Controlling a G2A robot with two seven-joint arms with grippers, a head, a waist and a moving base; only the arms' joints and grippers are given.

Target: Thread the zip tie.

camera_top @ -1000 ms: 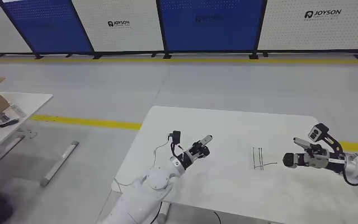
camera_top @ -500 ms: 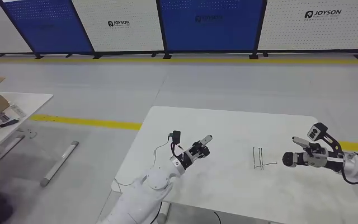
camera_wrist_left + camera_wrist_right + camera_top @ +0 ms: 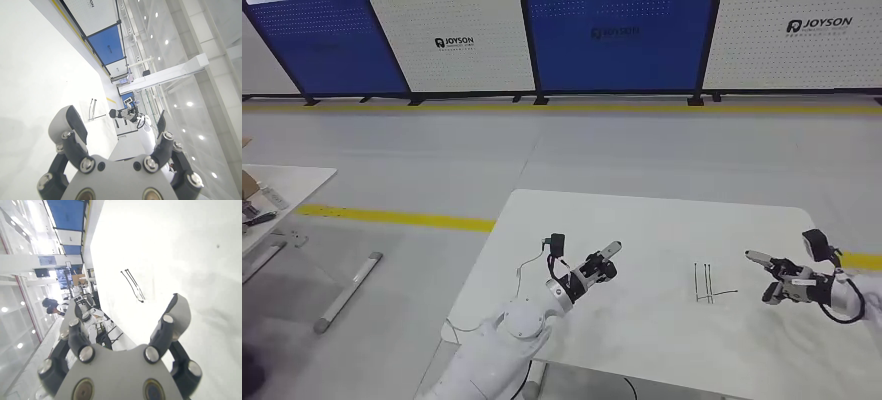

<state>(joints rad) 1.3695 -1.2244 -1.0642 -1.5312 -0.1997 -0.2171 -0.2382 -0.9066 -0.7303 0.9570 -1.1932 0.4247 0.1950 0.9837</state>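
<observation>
Four thin black zip ties [image 3: 704, 284] lie on the white table [image 3: 642, 320], three side by side and one across their near ends; they also show as zip ties [image 3: 92, 108] and zip ties [image 3: 133, 285]. My right gripper [image 3: 763, 276] is open just right of them, above the table, with nothing between its fingers [image 3: 178, 308]. My left gripper [image 3: 607, 258] stands open over the table's left half, well apart from the ties and empty, one pad [image 3: 76, 123] facing the table.
The table's front edge [image 3: 662, 385] runs close to both arms. A cable [image 3: 527, 265] hangs near the left arm. A second table [image 3: 282, 190] stands far left across the floor, with a bar [image 3: 347, 292] on the ground.
My right wrist has turned and moved lower, so its fingers now show spread apart toward the zip ties. The left arm and the ties have not moved.
</observation>
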